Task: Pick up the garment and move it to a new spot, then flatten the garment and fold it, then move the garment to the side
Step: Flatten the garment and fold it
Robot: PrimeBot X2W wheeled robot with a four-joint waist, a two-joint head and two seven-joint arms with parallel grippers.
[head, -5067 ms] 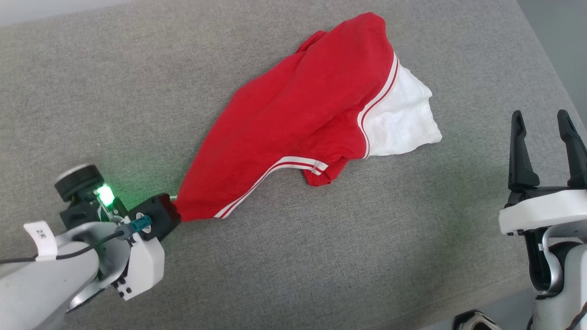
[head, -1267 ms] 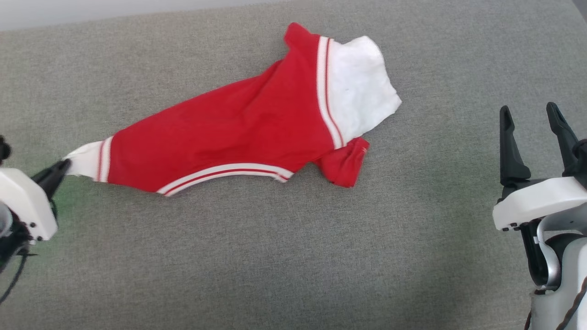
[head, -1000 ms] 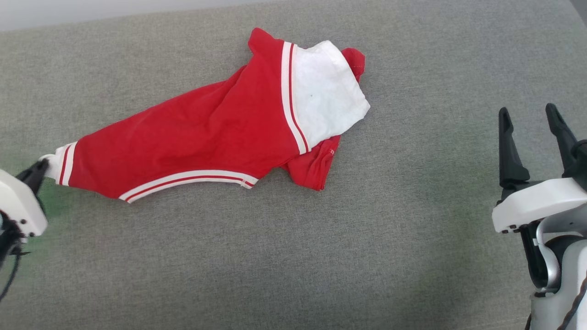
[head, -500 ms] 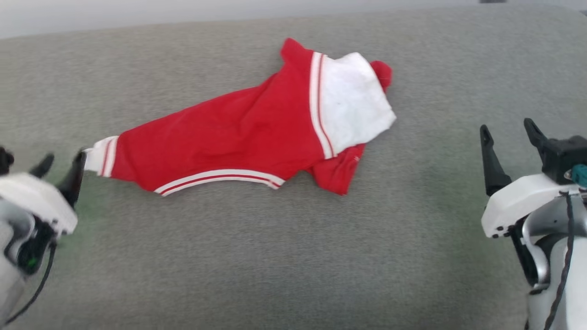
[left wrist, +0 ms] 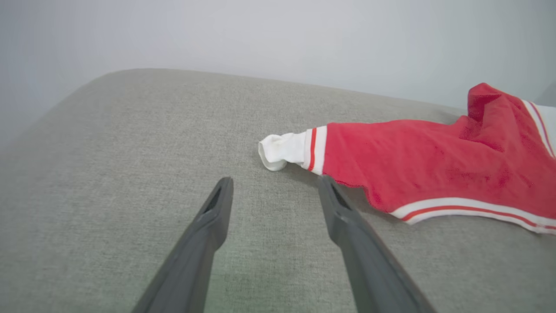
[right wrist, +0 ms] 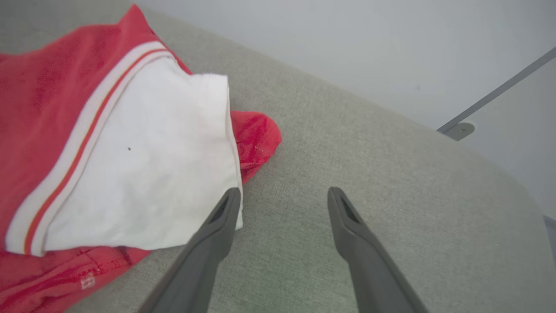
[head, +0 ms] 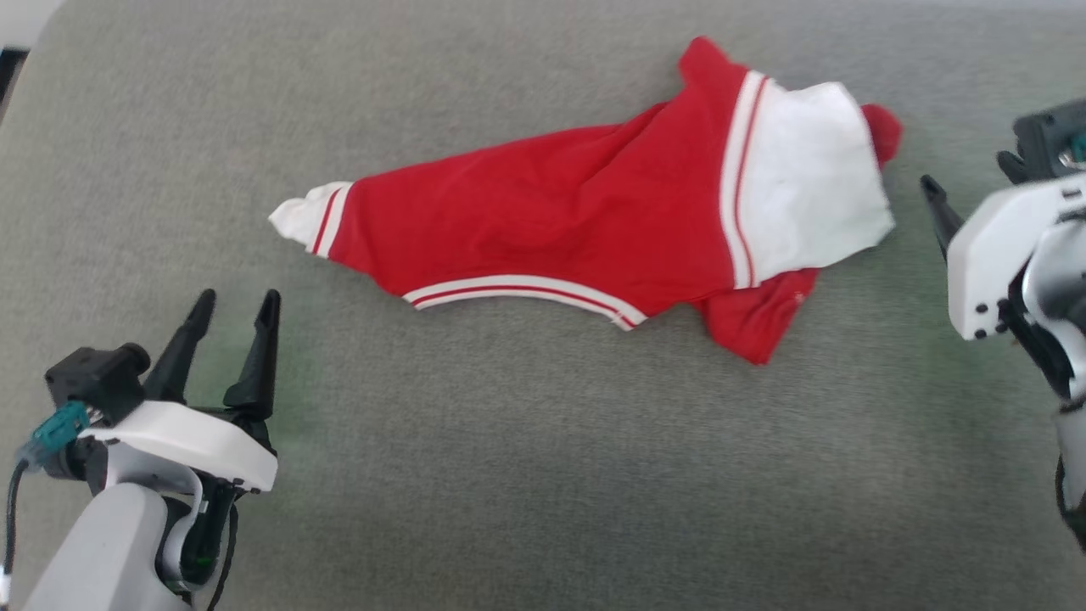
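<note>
Red white-sleeved jersey T-shirt (head: 551,229) is laid bunched on grey fabric worktop (head: 509,475). Left tool (head: 238,297) and right tool (right wrist: 283,191) are held apart near opposite sleeves, presumably for flattening.

Bright, even diffuse light, faint soft shadows, greenish patches on grey surface (head: 509,441), slight softness throughout.

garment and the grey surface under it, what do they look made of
The garment: looks like soft knit cotton or a cotton blend, matte; it wrinkles, lies limp, and one end bunches into a twist. The grey surface: looks like woven upholstery fabric over padding, matte; a fine heathered weave shows and its edges are rounded like a cushion.
</note>
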